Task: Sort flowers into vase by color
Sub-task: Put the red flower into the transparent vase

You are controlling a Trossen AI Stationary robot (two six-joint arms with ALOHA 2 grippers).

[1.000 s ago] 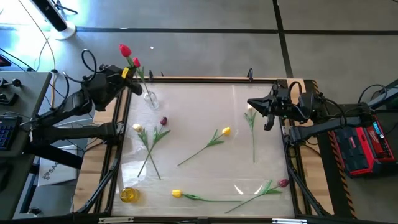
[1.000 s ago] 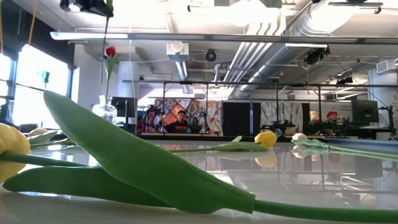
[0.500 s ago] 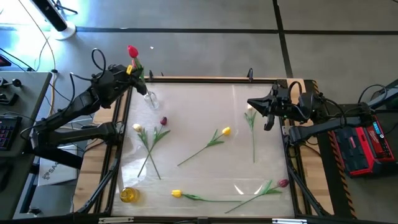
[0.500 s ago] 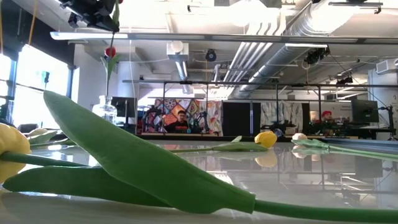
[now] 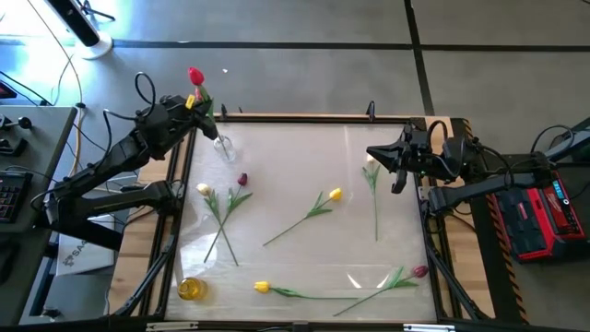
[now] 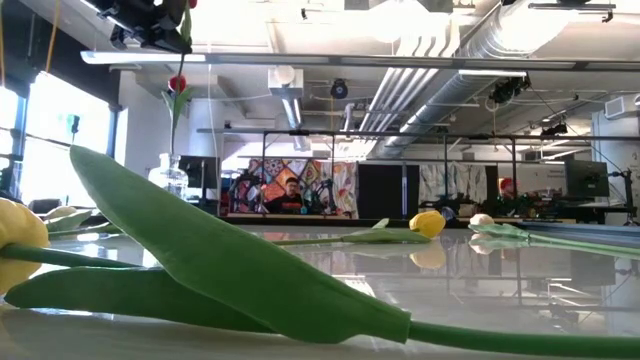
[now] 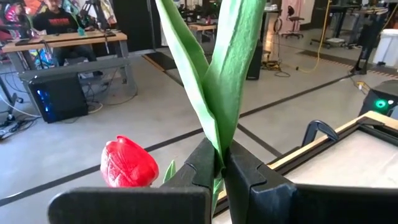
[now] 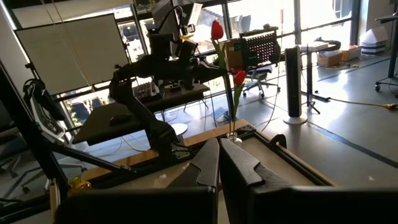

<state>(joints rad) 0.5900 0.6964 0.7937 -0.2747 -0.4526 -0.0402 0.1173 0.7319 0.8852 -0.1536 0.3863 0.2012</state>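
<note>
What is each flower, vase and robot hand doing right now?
Left hand: shut on a red tulip's stem, above the clear vase.
Right hand: shut, empty, at the table's right edge.
Held red tulip: upright, not yet released.
Clear vase: standing, one red tulip inside.
Yellow vase: standing, empty.
Other tulips: lying flat on the table.

Left gripper (image 5: 191, 104) raised at table's far left corner, arm stretched diagonally, fingers (image 7: 208, 163) pressed together, clamping flower stem between them. Right gripper (image 5: 376, 153) waits at right edge, jaws closed, empty, arm folded.
</note>
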